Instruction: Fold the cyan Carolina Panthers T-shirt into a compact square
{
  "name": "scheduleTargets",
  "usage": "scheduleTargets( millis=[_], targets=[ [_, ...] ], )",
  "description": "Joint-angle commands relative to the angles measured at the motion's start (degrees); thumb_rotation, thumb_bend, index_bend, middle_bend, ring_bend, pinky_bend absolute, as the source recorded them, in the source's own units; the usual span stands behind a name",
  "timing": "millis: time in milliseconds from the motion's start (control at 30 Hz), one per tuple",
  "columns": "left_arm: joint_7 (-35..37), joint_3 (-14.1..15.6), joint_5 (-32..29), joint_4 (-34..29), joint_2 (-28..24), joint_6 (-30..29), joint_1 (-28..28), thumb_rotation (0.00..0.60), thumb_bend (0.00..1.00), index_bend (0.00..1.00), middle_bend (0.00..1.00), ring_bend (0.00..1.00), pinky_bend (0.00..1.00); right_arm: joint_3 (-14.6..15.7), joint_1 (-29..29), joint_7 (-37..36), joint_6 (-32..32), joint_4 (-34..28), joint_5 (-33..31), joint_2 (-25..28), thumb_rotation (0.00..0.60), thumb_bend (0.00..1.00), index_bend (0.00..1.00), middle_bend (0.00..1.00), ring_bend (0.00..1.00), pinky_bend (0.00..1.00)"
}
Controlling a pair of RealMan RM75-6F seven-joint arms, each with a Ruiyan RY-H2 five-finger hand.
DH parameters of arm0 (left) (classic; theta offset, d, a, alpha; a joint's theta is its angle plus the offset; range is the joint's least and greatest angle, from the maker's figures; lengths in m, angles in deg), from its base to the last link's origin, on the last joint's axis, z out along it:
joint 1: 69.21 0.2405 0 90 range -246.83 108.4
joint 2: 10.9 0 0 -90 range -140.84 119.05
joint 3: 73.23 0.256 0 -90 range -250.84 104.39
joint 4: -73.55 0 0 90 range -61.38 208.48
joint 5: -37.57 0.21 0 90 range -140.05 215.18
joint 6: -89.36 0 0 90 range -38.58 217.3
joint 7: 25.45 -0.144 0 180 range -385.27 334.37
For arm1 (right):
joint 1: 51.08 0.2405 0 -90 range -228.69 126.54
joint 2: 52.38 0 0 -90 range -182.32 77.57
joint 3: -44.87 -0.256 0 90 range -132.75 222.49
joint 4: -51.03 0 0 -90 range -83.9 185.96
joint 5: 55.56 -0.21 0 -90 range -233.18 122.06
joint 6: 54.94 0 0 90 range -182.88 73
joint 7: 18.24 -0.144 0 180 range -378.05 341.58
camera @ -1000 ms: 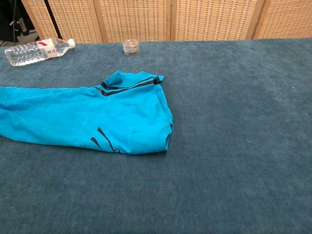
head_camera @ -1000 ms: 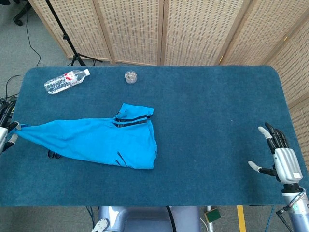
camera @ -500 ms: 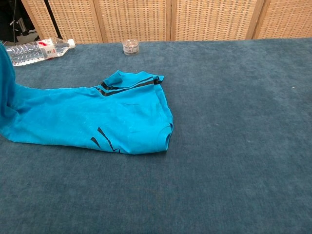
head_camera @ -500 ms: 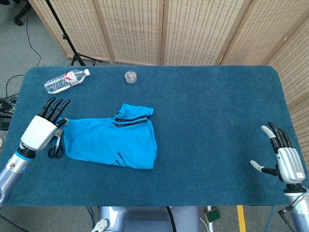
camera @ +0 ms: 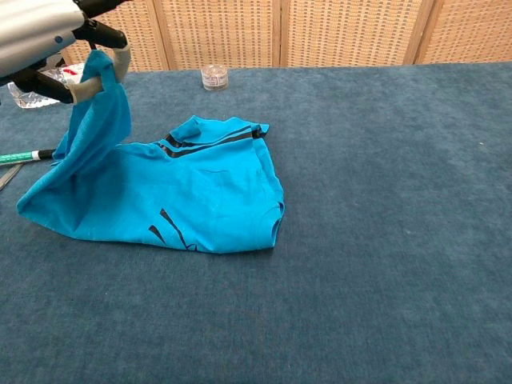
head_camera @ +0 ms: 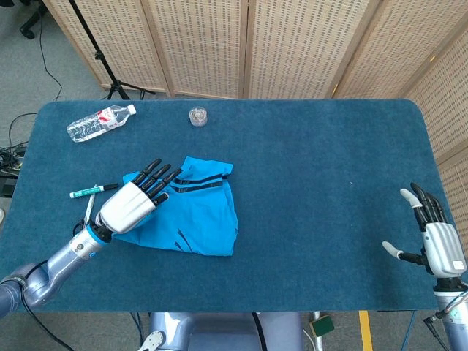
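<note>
The cyan T-shirt [head_camera: 197, 212] [camera: 200, 192] lies left of the table's middle, with black stripes at its far edge and a black mark near its front. My left hand [head_camera: 131, 201] [camera: 48, 44] holds the shirt's left end pinched and lifted above the table, over the shirt's left part; the cloth hangs down from the hand in the chest view. My right hand [head_camera: 435, 240] is held above the table's right front edge, fingers spread, holding nothing. The chest view does not show it.
A water bottle [head_camera: 99, 123] [camera: 40, 86] lies at the back left. A small clear cup [head_camera: 197, 115] [camera: 214, 77] stands at the back centre. A green-tipped pen [head_camera: 91, 191] [camera: 20, 157] and scissors [head_camera: 88, 212] lie left of the shirt. Wicker screens [head_camera: 248, 44] stand behind the blue table [head_camera: 329, 183].
My left hand has carried the shirt's left end rightward, from the table's left edge to over the shirt. The pen and scissors are now uncovered. The right hand barely moved.
</note>
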State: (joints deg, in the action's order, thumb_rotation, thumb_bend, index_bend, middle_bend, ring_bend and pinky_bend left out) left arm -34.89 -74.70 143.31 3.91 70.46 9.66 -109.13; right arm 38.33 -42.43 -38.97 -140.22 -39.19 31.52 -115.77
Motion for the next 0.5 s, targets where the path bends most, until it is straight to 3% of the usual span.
scheduleTargets(
  millis=[33, 500],
  targets=[
    [-1.90, 0.13, 0.93, -1.57, 0.68, 1.39, -1.09, 0.600, 0.53, 0.82, 0.00, 0.00, 0.00, -0.24, -0.03, 1.08, -0.23, 0.34, -0.31, -0.32, 0.600, 0.00, 0.00, 0.00, 0.00, 0.00],
    [-9.46, 0.70, 3.02, -5.16, 8.58, 8.72, -5.39, 0.600, 0.53, 0.82, 0.00, 0.00, 0.00, -0.53, -0.05, 1.50, -0.22, 0.51, -0.62, -0.48, 0.600, 0.00, 0.00, 0.00, 0.00, 0.00]
  ],
)
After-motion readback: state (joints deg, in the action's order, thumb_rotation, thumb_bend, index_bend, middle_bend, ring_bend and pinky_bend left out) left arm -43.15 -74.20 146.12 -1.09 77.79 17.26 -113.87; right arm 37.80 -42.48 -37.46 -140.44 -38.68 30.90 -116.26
